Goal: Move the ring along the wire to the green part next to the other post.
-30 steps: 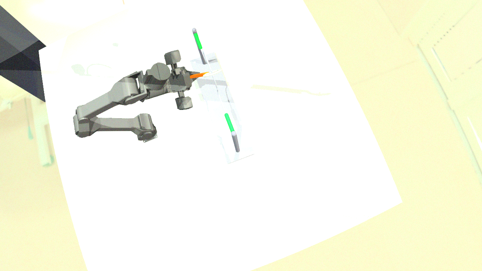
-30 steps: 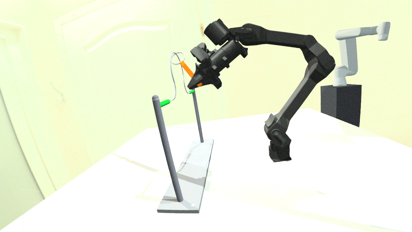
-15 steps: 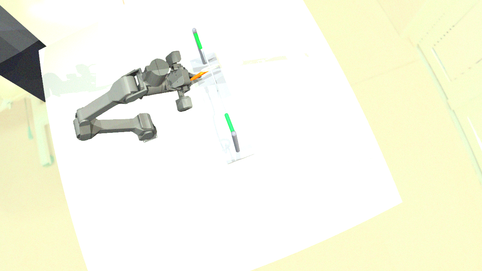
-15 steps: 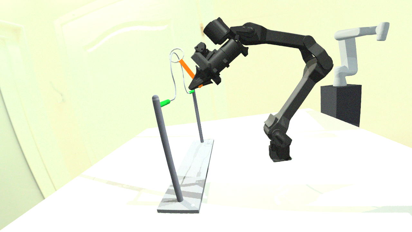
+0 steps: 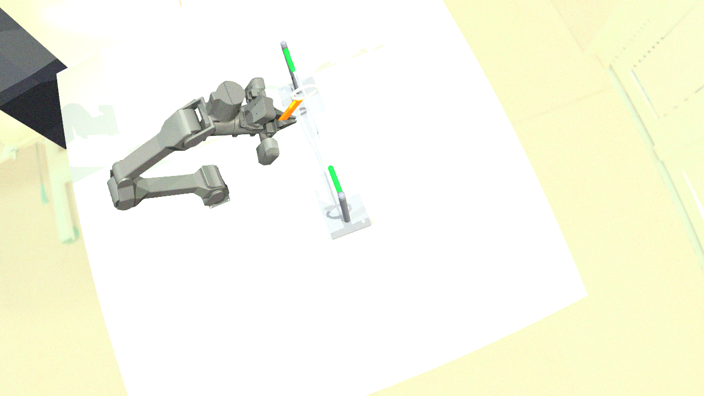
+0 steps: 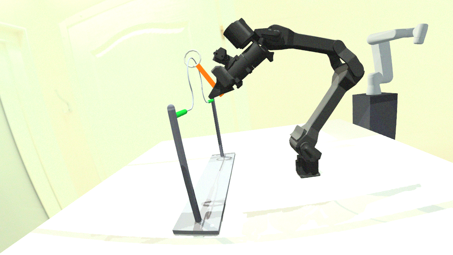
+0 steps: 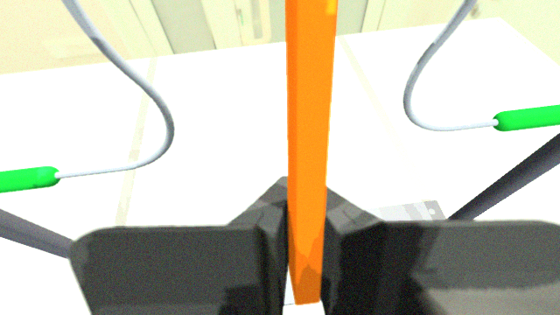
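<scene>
My gripper (image 5: 284,122) (image 6: 214,94) (image 7: 306,206) is shut on the orange handle (image 5: 290,109) (image 6: 204,75) (image 7: 308,109) near its lower end. The handle slants up to the thin ring (image 5: 293,93) (image 6: 184,57), which sits around the top of the grey wire's (image 7: 171,129) arch, between the posts. I cannot tell whether ring and wire touch. The wire's green ends (image 5: 289,60) (image 5: 335,178) (image 6: 181,113) (image 6: 210,100) (image 7: 26,179) (image 7: 529,118) join the far post (image 5: 293,78) (image 6: 217,130) and the near post (image 5: 346,209) (image 6: 185,168). The ring is out of the wrist view.
Both posts stand on a long pale base plate (image 5: 356,225) (image 6: 221,190) on the white table. My arm's base (image 5: 216,194) (image 6: 307,166) stands beside it. A white second arm (image 6: 380,47) on a dark pedestal (image 6: 375,111) (image 5: 24,88) stands at the table's far corner.
</scene>
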